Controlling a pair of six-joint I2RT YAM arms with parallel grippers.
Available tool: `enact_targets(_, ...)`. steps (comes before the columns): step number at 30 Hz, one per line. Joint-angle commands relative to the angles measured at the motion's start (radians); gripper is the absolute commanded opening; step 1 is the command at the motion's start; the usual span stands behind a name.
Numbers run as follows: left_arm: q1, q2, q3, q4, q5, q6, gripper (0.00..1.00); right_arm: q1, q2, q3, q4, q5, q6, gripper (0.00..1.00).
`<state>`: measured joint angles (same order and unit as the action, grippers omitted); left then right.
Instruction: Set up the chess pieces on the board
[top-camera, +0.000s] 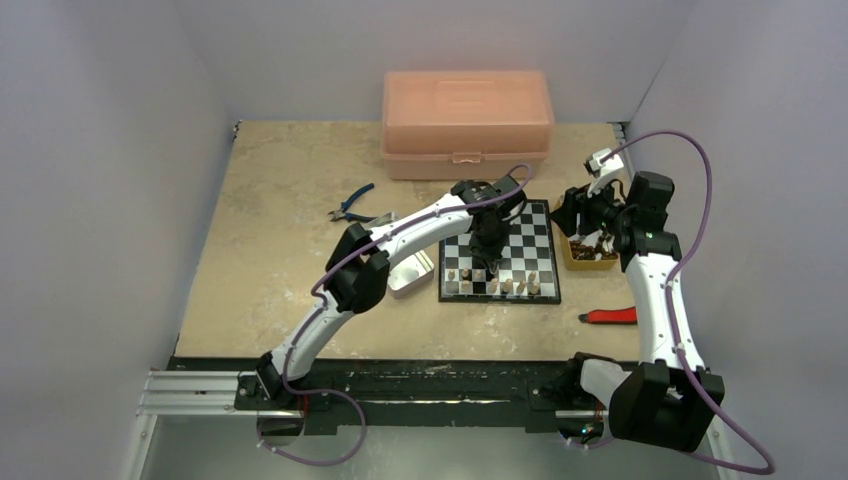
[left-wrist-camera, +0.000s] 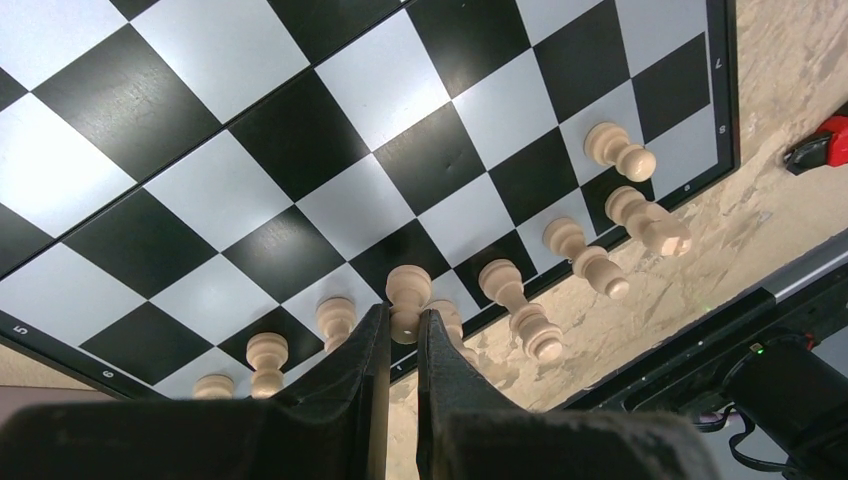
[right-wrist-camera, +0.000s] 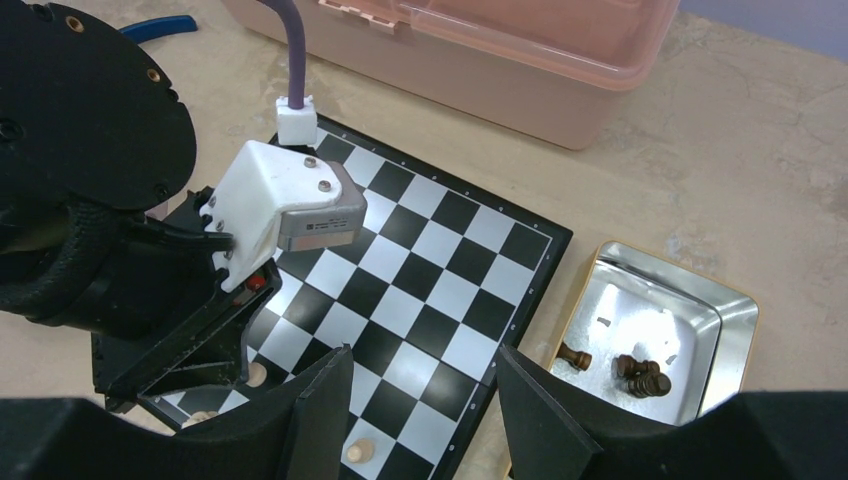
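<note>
The black-and-silver board (top-camera: 520, 238) lies mid-table and fills the left wrist view (left-wrist-camera: 300, 140). Several light tan chess pieces (top-camera: 505, 286) stand along its near edge rows. My left gripper (left-wrist-camera: 403, 322) is shut on a tan pawn (left-wrist-camera: 408, 290) standing on a near square among them; in the top view it (top-camera: 487, 258) is low over the board. My right gripper (right-wrist-camera: 420, 400) is open and empty above the board's right edge (right-wrist-camera: 440, 290). Dark brown pieces (right-wrist-camera: 640, 375) lie in a metal tin (right-wrist-camera: 735, 320).
A large pink plastic box (top-camera: 466, 120) stands behind the board. Blue-handled pliers (top-camera: 352, 203) lie at the left. A second tin (top-camera: 410, 272) sits left of the board. A red-handled tool (top-camera: 612, 316) lies near the right front.
</note>
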<state>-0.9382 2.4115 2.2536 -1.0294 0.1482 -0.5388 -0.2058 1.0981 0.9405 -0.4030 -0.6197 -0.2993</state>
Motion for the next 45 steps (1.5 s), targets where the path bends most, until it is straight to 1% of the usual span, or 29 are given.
enact_targets(1, -0.006, 0.006, 0.038, -0.01, -0.016, 0.011, 0.02, -0.006, -0.023, -0.003, 0.024, -0.002, 0.008, 0.59)
enact_targets(24, -0.004, 0.043, 0.049, -0.012, 0.001, 0.01, 0.04, -0.006, -0.024, -0.003, 0.021, -0.003, 0.007, 0.59)
enact_targets(26, -0.006, 0.044, 0.049, -0.014, 0.001, 0.01, 0.05, -0.006, -0.024, -0.003, 0.022, -0.003, 0.007, 0.59)
enact_targets(33, -0.005, 0.044, 0.049, -0.016, 0.003, 0.01, 0.06, -0.006, -0.024, -0.003, 0.024, -0.002, 0.007, 0.59)
enact_targets(35, -0.005, 0.046, 0.049, -0.019, 0.004, 0.011, 0.08, -0.006, -0.024, -0.004, 0.024, -0.002, 0.006, 0.59)
enact_targets(45, -0.005, 0.043, 0.05, -0.021, 0.004, 0.01, 0.14, -0.005, -0.024, -0.006, 0.024, -0.003, 0.007, 0.6)
